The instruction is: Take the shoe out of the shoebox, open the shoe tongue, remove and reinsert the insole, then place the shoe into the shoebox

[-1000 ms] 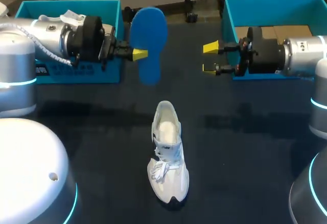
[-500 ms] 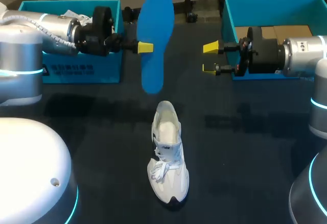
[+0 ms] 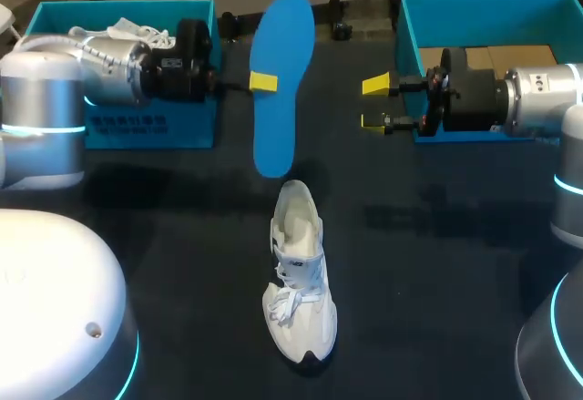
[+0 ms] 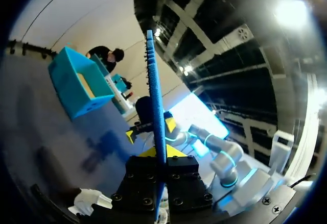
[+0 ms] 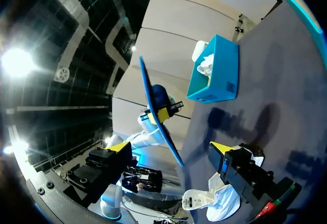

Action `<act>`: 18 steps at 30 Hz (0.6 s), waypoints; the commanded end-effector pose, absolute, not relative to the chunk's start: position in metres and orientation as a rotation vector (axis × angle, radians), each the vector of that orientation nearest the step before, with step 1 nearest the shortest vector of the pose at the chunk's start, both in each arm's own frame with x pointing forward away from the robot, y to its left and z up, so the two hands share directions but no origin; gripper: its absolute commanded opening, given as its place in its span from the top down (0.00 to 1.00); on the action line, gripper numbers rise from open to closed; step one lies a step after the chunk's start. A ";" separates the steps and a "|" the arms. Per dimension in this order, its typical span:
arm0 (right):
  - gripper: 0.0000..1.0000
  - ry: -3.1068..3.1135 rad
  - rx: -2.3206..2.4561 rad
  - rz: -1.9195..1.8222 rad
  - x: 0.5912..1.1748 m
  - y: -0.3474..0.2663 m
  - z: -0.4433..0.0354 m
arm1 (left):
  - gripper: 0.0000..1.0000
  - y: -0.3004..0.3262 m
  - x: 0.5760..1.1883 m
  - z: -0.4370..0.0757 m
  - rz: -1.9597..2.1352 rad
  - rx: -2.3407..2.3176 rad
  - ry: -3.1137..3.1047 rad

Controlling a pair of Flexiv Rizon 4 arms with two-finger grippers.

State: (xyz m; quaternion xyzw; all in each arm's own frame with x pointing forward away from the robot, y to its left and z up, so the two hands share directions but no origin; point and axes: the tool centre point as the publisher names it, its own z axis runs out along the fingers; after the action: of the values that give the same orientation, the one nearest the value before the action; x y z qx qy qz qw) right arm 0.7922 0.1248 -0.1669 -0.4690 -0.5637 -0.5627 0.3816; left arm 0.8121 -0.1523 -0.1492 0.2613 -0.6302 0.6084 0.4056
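Left pincer (image 3: 263, 81) clenched on blue insole (image 3: 284, 35), held aloft. White shoe (image 3: 299, 272) on surface (image 3: 437, 263) below. Right pincer (image 3: 373, 103) released, beside insole, apart.

The head camera looks down from behind over the whole table (image 3: 437, 263). The wrist cameras sit low, facing each other; all three share the blue insole (image 3: 281, 81).

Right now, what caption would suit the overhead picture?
Left gripper holds a blue insole aloft near the white shoe; right gripper hangs open opposite.
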 end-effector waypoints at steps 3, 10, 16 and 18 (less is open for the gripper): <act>0.00 -1.439 -1.201 -1.435 0.792 0.126 -0.167 | 1.00 -0.163 0.826 -0.168 1.253 0.968 -1.252; 0.00 -1.439 -1.201 -1.435 0.792 0.126 -0.167 | 1.00 -0.172 0.833 -0.178 1.206 1.049 -1.177; 0.00 -1.439 -1.201 -1.435 0.792 0.126 -0.167 | 1.00 -0.175 0.833 -0.184 1.192 1.067 -1.161; 0.00 -1.439 -1.201 -1.435 0.792 0.126 -0.167 | 1.00 -0.175 0.832 -0.185 1.192 1.068 -1.160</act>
State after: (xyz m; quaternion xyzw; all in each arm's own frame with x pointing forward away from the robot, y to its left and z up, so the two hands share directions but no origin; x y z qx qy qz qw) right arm 0.7922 0.1249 -0.1669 -0.4691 -0.5637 -0.5626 0.3817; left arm 0.8362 -0.1742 -0.1845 0.4499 -0.4910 0.5005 0.5531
